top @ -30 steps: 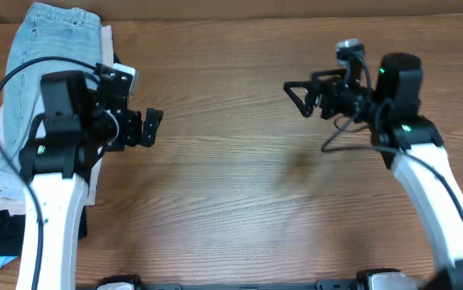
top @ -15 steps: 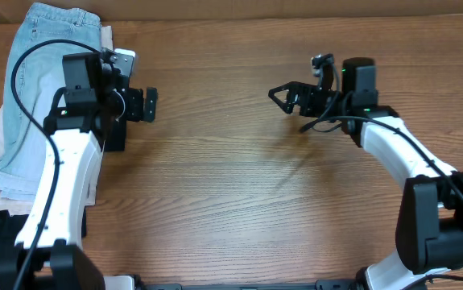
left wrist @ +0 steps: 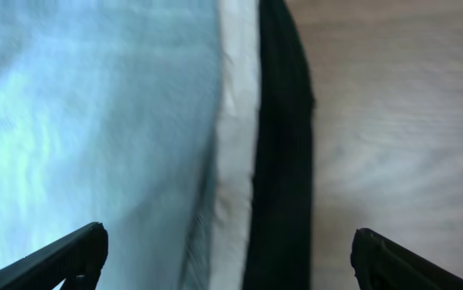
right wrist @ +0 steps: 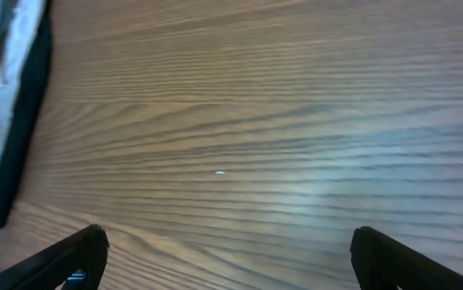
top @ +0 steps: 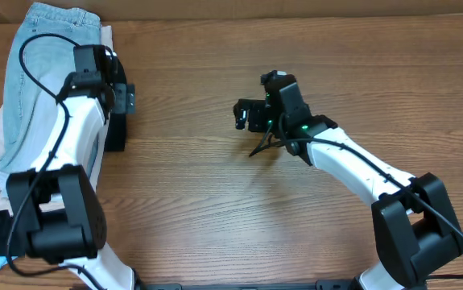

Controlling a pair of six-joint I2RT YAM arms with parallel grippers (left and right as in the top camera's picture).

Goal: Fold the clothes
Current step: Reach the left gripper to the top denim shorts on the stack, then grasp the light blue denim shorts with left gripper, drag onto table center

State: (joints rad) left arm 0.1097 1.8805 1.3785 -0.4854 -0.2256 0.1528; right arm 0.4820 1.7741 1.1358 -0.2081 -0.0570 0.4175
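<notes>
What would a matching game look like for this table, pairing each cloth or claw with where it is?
Things:
1. jeans
2. black garment
3. left gripper
4. right gripper

Places:
A. open, above bare wood near the middle of the table
B. light blue, on top of the pile
C. open, over the pile's inner edge
D. dark strip at the pile's edge, beside bare wood

Pairs: 1-B, 2-D, 3-C, 4-A
</notes>
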